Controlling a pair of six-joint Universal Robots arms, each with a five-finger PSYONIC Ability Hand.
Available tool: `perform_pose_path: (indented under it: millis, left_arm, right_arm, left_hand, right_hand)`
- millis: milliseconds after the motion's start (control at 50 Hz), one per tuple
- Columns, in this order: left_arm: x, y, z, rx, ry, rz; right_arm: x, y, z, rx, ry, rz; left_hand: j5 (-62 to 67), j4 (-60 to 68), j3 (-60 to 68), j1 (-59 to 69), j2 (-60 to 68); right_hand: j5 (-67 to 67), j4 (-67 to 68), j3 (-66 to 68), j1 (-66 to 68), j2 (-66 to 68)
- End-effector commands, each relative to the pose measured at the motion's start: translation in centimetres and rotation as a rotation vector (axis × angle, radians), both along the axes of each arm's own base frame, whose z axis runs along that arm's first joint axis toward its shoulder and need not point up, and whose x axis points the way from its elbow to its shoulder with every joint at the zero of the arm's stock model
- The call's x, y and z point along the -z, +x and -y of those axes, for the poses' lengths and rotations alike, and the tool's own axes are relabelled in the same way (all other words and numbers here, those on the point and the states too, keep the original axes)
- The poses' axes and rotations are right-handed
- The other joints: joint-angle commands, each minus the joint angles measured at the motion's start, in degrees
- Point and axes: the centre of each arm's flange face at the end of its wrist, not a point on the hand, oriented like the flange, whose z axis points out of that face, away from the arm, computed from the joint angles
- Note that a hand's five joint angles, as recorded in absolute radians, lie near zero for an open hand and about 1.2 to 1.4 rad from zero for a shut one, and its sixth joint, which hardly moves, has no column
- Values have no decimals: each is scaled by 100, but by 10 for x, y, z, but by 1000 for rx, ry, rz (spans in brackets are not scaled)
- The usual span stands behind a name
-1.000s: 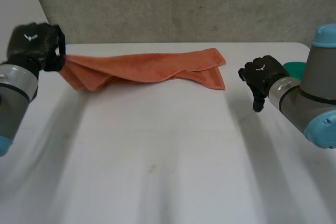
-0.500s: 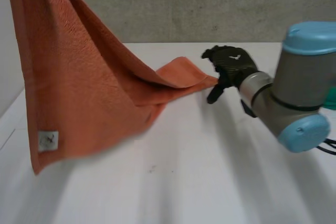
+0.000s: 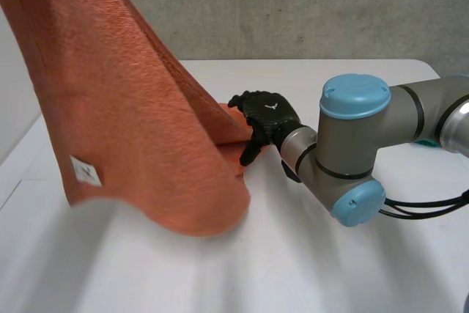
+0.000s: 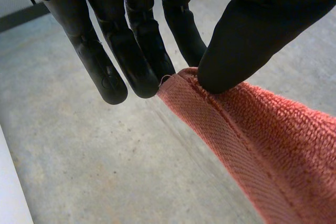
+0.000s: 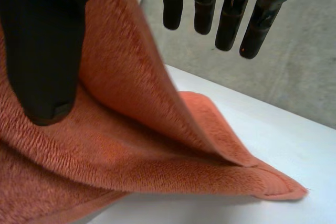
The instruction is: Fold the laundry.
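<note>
Orange towel (image 3: 139, 130) hung as a steep sheet over the white table (image 3: 220, 276). Its top end was lifted high above the table's left side. Its lower end trailed down to the table's middle, where one corner (image 5: 283, 190) lay flat on the surface. White label (image 3: 86, 171) sat on the hanging part, above the table's left side.

Left hand (image 4: 131, 45) was up off the table, thumb pinching the towel's hemmed corner against the fingertips.

Right hand (image 3: 265, 113) was low over the table's middle, at the towel's trailing end. Its fingers (image 5: 231, 22) were straight and held wide of the thumb. A raised fold of cloth stood between them and nothing was clamped.

Right arm (image 3: 352, 152) reached in over the table's right half. Grey concrete wall (image 3: 293, 5) stood behind the table's far edge.
</note>
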Motion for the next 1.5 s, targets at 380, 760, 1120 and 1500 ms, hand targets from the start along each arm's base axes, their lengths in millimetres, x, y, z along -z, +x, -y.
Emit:
perform_pose_path:
  millis: [380,760,1120,1500]
  left_arm:
    - [-18,11,-25,24,-48,-70]
    - [-23,13,-27,26,-58,-81]
    - [14,27,48,-149,93,-24]
    - [196,57,153,-304,768,334]
  right_arm:
    - [20,31,21,-68,-11,67]
    - [44,36,9,-121,100,62]
    - [-134,-92,51,139,-479,-348]
    - [-169,-159,-42,44,-364,-851]
  left_hand:
    - [1385,1129,1147,1666,1134]
    - [1385,1129,1147,1666,1134]
    - [1385,1129,1147,1666,1134]
    - [1385,1129,1147,1666,1134]
  right_hand:
    - [2422,2501,2456,2760,2456]
    - [6347,6426,6381,6686,6382]
    - [6351,6430,6385,6689,6385]
    - [6351,6430,6385,6689,6385]
